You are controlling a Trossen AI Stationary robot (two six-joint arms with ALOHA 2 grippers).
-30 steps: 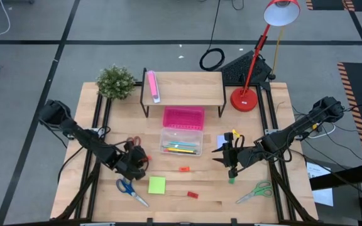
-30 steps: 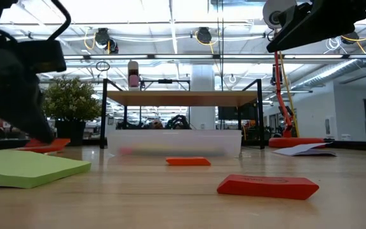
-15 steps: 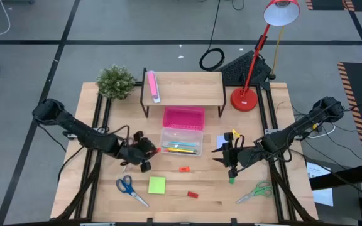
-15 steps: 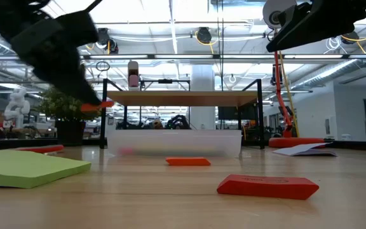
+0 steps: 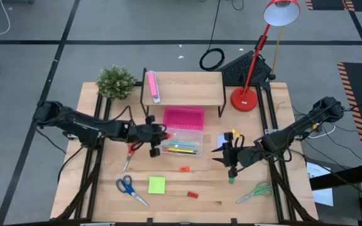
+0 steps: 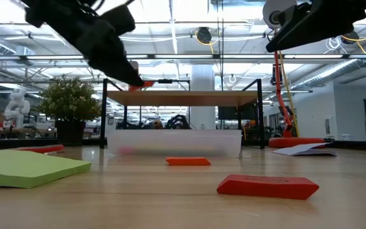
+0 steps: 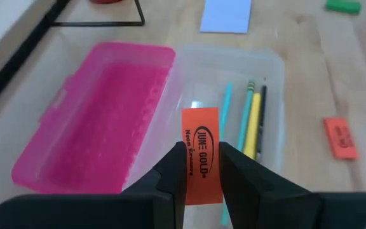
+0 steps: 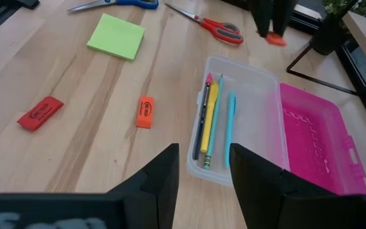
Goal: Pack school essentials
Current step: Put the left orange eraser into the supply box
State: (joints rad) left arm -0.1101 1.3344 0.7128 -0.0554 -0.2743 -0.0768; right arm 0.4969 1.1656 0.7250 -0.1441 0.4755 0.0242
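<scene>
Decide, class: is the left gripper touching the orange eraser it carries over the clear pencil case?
Touching. The left wrist view shows the left gripper with both fingers pressed against the orange eraser, held above the clear pencil case.

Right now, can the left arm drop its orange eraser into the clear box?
Probably yes. The left gripper holds the orange eraser right by the clear pencil box, whose pink lid lies open.

You're in a robotics lab/workshop: open hall w/ ceiling lights [image 6: 203, 35], rows of benches [image 6: 183, 122], hazard tape [image 5: 351, 78] on grey floor.
</scene>
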